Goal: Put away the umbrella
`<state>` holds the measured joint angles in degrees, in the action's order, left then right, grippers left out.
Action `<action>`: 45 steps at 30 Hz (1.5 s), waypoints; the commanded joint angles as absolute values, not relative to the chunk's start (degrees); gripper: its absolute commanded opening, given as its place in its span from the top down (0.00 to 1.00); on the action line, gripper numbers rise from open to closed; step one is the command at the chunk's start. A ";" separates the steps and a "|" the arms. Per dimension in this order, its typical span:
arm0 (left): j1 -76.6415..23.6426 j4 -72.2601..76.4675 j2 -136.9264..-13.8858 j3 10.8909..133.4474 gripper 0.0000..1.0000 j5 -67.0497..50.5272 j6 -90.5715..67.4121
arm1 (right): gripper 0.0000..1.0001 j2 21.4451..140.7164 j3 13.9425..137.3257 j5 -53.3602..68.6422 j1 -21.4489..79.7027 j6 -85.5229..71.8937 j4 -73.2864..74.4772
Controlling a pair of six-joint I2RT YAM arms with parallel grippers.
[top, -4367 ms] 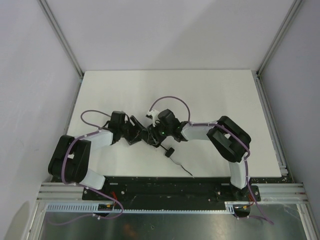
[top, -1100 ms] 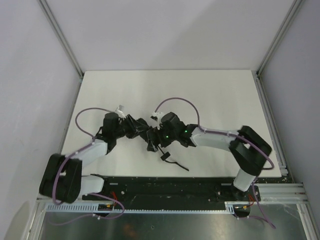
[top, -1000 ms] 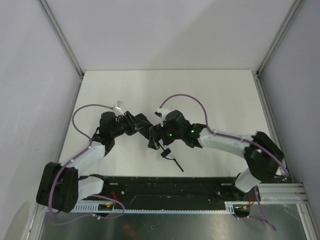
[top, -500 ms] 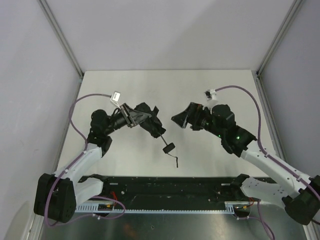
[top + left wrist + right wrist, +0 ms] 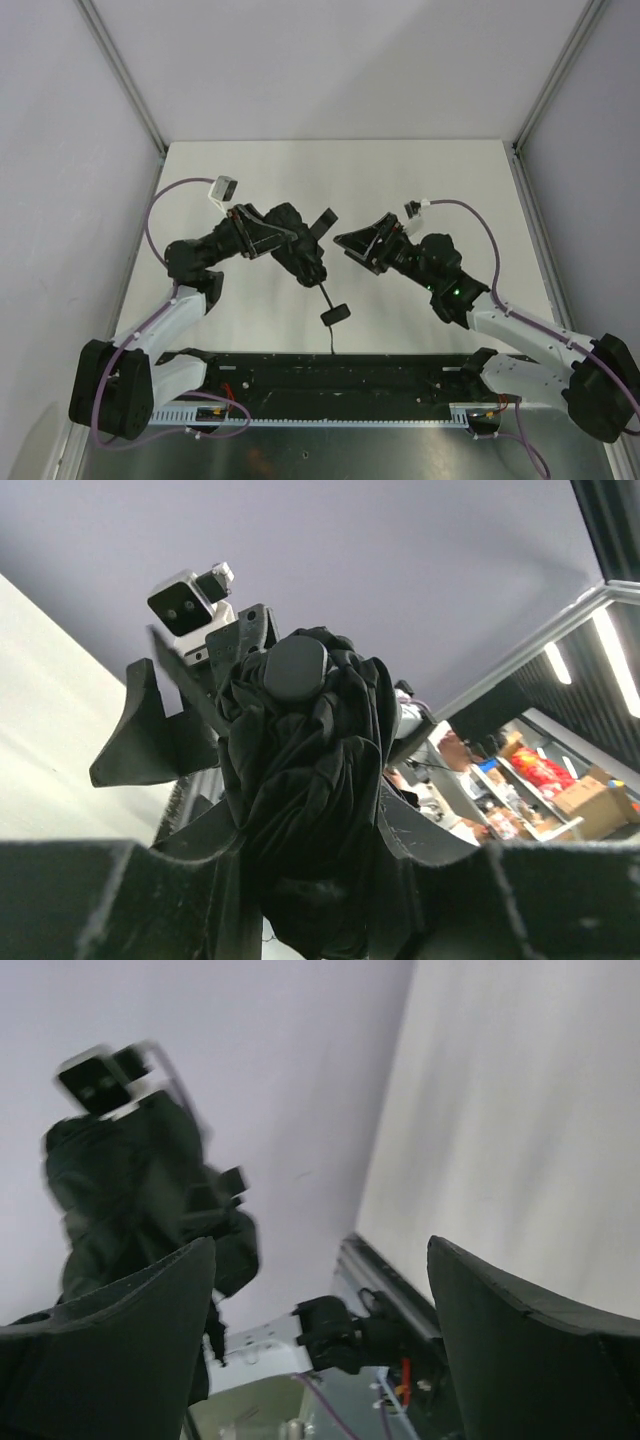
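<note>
The umbrella (image 5: 300,258) is a bunched black fabric bundle held up off the table. Its thin shaft slopes down to the small handle (image 5: 335,313), and the strap hangs below that. My left gripper (image 5: 288,236) is shut on the canopy. In the left wrist view the folded fabric (image 5: 300,780) fills the gap between the fingers of the left gripper (image 5: 310,845). My right gripper (image 5: 352,243) is open and empty, just right of the bundle and pointing at it. In the right wrist view the right gripper (image 5: 320,1345) has wide jaws, and the umbrella (image 5: 120,1190) is blurred at left.
The white table (image 5: 430,190) lies inside grey walls with metal frame posts. The black base rail (image 5: 340,370) runs along the near edge. Purple cables loop over both arms.
The two grippers were together at the umbrella. The right one let go and drew back to the right. The left arm lifted the bundle, so the handle now hangs free.
</note>
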<state>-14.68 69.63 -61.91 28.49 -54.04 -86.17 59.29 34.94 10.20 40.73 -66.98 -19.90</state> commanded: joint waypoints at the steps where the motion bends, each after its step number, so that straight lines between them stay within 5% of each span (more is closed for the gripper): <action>1: -15.25 96.06 -61.10 30.55 1.00 -55.95 -94.70 | 0.10 58.88 32.71 4.96 46.12 -70.10 -40.33; 12: -15.56 96.15 -60.99 30.93 1.00 -54.07 -96.19 | 0.26 64.82 30.72 2.14 50.91 -68.28 -60.70; 27: -16.14 96.15 -59.76 30.20 1.00 -53.93 -96.77 | 0.42 73.38 31.32 1.09 47.95 -78.14 -70.93; 31: -16.41 96.15 -59.55 29.96 1.00 -53.58 -96.98 | 0.57 76.01 32.24 2.56 47.18 -79.38 -74.37; 37: -16.46 96.15 -59.54 29.85 1.00 -53.29 -97.55 | 0.95 76.70 33.25 6.34 46.97 -77.62 -76.65; 45: -14.66 83.55 -58.90 26.96 1.00 -50.94 -90.57 | 1.00 64.84 33.41 12.29 46.35 -63.72 -64.87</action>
<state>-15.55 73.54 -61.14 27.90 -54.17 -95.85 72.20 30.89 8.38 46.48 -72.20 -68.49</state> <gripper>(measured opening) 0.366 0.009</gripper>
